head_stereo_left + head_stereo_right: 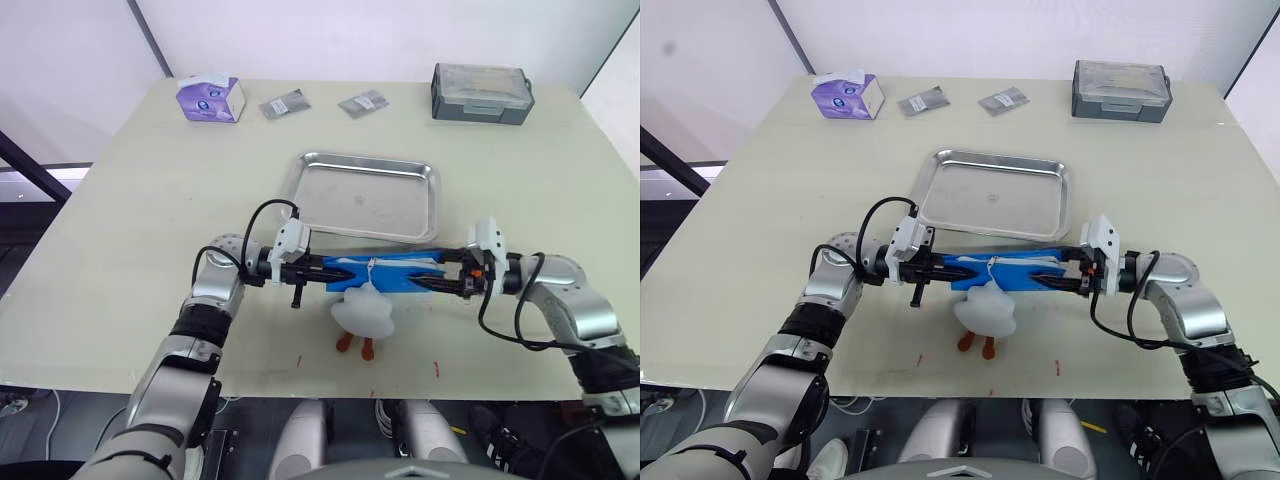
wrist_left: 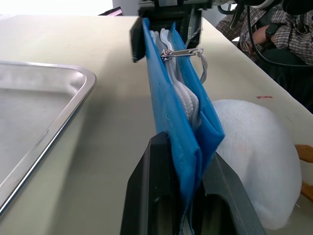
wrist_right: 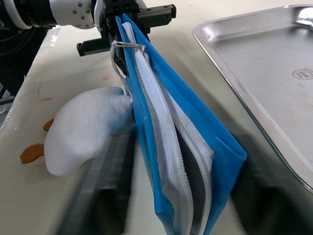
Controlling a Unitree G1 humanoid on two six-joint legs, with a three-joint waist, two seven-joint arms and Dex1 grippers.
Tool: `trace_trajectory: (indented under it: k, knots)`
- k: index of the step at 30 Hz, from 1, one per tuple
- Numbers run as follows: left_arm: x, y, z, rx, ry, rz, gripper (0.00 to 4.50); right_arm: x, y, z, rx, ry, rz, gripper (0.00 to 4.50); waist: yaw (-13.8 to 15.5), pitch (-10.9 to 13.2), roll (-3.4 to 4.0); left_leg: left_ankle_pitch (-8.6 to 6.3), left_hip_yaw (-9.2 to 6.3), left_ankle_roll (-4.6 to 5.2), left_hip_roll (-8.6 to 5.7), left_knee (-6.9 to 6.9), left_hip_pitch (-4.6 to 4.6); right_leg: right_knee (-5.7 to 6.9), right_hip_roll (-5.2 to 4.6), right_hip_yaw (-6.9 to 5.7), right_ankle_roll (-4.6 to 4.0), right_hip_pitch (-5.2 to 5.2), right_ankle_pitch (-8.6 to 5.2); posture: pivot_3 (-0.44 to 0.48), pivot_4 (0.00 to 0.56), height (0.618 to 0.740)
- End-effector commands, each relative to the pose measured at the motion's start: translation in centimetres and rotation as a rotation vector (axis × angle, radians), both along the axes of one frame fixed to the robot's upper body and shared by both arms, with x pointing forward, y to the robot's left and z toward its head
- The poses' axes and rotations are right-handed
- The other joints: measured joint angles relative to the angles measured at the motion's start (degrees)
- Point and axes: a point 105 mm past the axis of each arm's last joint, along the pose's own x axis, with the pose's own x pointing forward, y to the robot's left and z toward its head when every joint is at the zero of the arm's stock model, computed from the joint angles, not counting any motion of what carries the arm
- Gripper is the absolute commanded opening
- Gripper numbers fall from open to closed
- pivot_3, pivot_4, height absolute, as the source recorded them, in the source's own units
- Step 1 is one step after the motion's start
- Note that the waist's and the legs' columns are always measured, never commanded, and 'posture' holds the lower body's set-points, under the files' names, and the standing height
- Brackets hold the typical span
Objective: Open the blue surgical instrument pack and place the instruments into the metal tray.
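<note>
White plush toy [image 1: 366, 312] under pouch [image 1: 385, 272]

The surgical instrument pack [image 1: 385, 272] hangs between left gripper [image 1: 322, 268] and right gripper [image 1: 432, 283], just before the metal tray [image 1: 365, 195]. A plush toy [image 1: 364, 312] lies below the pack. Behind the tray sit a tissue box [image 1: 210, 99], two foil packets [image 1: 285, 104] and a lidded box [image 1: 481, 93].

Bright even light; right wrist view foreground blurred.

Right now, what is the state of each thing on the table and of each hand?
Blue surgical instrument pack: open, held on edge between both hands.
Left hand: shut on one end of the pack.
Right hand: closing on the other end.
Metal tray: empty.
Grey box: lid closed.
Plush duck: lying on the table below the pack.
</note>
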Motion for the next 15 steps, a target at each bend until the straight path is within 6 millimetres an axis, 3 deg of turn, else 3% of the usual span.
trace_trajectory:
  k: [1,2,10,11,14,15]
  knots:
    - [-0.4,0.1,0.5,0.004,-0.017,-0.025,0.00,-0.2,0.0,0.6,0.013,-0.032,0.014,0.39,0.0,0.0,0.00,0.00,0.00,0.00,0.00,0.00,0.00,0.00,0.00,0.00,0.00,0.00,0.00,0.000,0.150,0.738]
    - [-0.5,0.1,0.5,-0.002,-0.009,-0.026,0.00,-0.2,0.0,0.6,0.012,-0.031,0.013,0.07,0.0,0.0,0.00,0.00,0.00,0.00,0.00,0.00,0.00,0.00,0.00,0.00,0.00,0.00,0.00,0.000,0.150,0.738]
    - [-0.5,0.1,1.4,-0.048,0.046,-0.017,0.00,-0.4,-0.2,0.6,0.019,-0.031,0.000,0.07,0.0,0.0,0.00,0.00,0.00,0.00,0.00,0.00,0.00,0.00,0.00,0.00,0.00,0.00,0.00,0.000,0.150,0.738]
    - [-0.4,0.3,1.6,-0.052,0.047,-0.010,0.88,-0.5,-0.2,0.7,0.020,-0.031,-0.001,0.00,0.0,0.0,0.00,0.00,0.00,0.00,0.00,0.00,0.00,0.00,0.00,0.00,0.00,0.00,0.00,0.000,0.150,0.738]
    - [-0.3,0.9,2.0,-0.061,0.045,0.011,2.06,-0.7,-0.3,0.7,0.019,-0.031,-0.002,0.00,0.0,0.0,0.00,0.00,0.00,0.00,0.01,0.00,0.00,0.00,0.00,0.00,0.00,0.00,0.00,0.000,0.150,0.738]
    - [-0.2,1.3,2.2,-0.061,0.042,0.024,2.74,-0.7,-0.4,0.7,0.020,-0.030,-0.003,0.00,0.0,0.0,0.00,0.00,0.00,0.00,0.01,0.00,0.00,0.00,0.00,0.00,0.00,0.00,0.00,0.000,0.150,0.738]
